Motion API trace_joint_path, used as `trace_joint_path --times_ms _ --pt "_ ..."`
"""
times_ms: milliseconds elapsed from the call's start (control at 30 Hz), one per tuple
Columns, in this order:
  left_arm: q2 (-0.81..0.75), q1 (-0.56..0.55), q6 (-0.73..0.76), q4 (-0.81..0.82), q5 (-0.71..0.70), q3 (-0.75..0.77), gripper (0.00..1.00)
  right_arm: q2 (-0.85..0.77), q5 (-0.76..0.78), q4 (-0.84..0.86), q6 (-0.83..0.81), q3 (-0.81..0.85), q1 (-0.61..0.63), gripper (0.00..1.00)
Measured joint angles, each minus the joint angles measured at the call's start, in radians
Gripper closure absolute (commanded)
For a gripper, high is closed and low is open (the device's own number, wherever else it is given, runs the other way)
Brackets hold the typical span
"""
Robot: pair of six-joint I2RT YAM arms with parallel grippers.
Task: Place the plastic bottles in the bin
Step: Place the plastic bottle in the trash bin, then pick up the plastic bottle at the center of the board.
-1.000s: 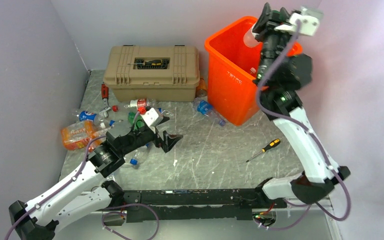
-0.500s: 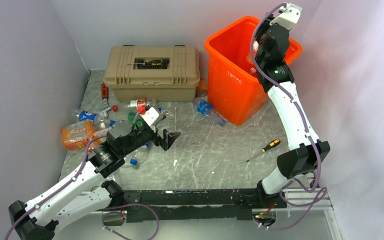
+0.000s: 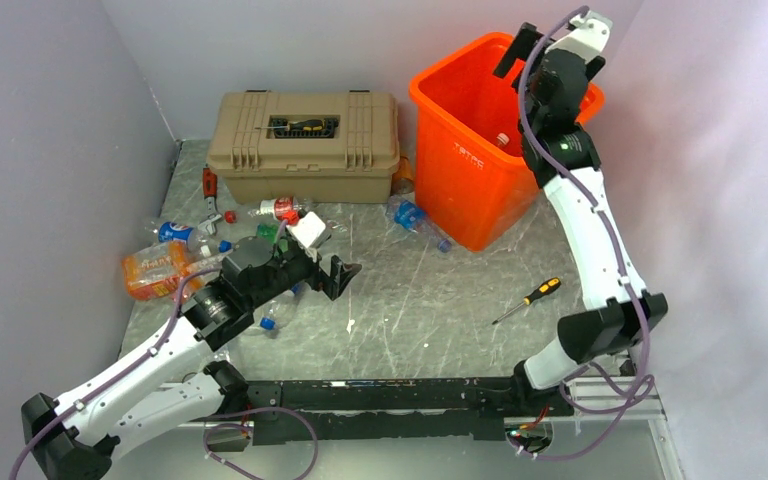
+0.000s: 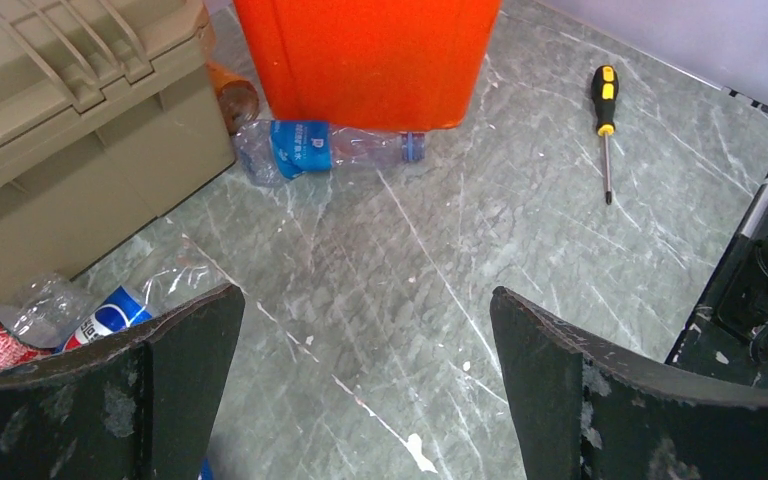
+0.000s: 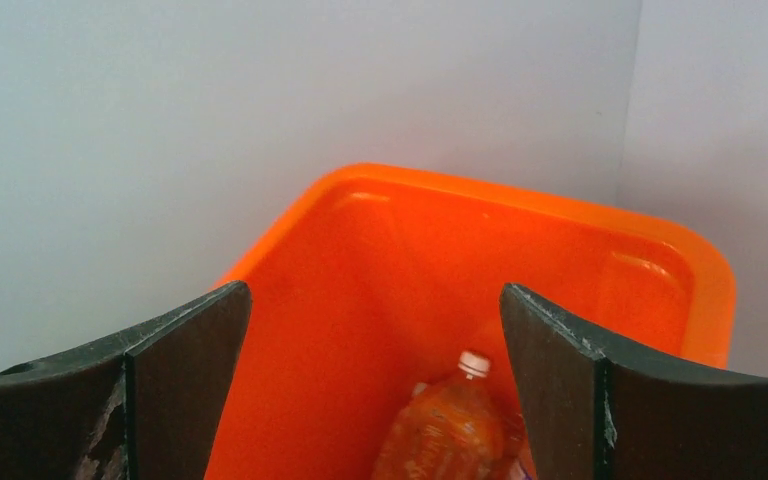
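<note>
The orange bin (image 3: 457, 175) stands at the back right, and my right gripper (image 3: 532, 58) hangs over its far rim. In the right wrist view that gripper (image 5: 375, 288) is open with nothing between its fingers. Below it, an orange-wrapped bottle with a white cap (image 5: 450, 425) lies inside the bin (image 5: 520, 195). My left gripper (image 3: 343, 277) is open well above bare table (image 4: 365, 292). A blue-label bottle (image 4: 310, 148) lies at the bin's foot (image 4: 360, 60). More plastic bottles lie at the left, among them a large orange-wrapped one (image 3: 155, 268) and a red-label one (image 3: 280, 210).
A tan latched toolbox (image 3: 305, 150) sits at the back with a screwdriver (image 3: 305, 125) on its lid. A yellow-handled screwdriver (image 3: 532, 297) lies on the table right of centre. Walls close in on the left, back and right. A black rail (image 3: 390, 395) runs along the near edge.
The right gripper has gone from shut to open above the bin, and the bottle it held is no longer between its fingers. The left wrist has turned slightly in place.
</note>
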Motion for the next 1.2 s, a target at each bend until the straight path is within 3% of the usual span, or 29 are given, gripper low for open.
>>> trace_joint_path --times_ms 100,300,500,667,800,933,1067,1200 --pt "0.003 0.000 -0.001 -0.005 -0.025 0.002 0.01 -0.076 -0.005 0.006 0.003 -0.006 0.056 0.00" --pt "0.014 0.000 -0.004 -0.039 -0.137 0.021 0.01 -0.369 -0.047 0.080 -0.004 -0.136 0.420 0.00" --pt "-0.045 0.000 -0.001 -0.068 -0.315 0.024 0.00 -0.590 0.009 0.099 0.018 -0.441 0.680 0.00" --pt "-0.114 0.000 -0.001 -0.121 -0.433 0.039 0.01 -0.567 0.073 0.042 0.061 -0.729 0.838 0.00" --pt "-0.116 0.000 -0.002 -0.183 -0.515 0.068 0.00 -0.500 0.091 -0.020 0.176 -0.966 0.897 0.00" --pt "-0.025 0.000 -0.021 -0.294 -0.544 0.129 0.01 -0.544 0.063 0.051 0.272 -1.197 0.892 0.00" --pt "0.138 0.003 -0.062 -0.403 -0.542 0.214 0.01 -0.563 0.030 0.097 0.337 -1.274 0.879 0.00" --pt "0.315 0.095 -0.114 -0.499 -0.436 0.254 0.03 -0.562 0.008 0.151 0.388 -1.296 0.875 0.00"
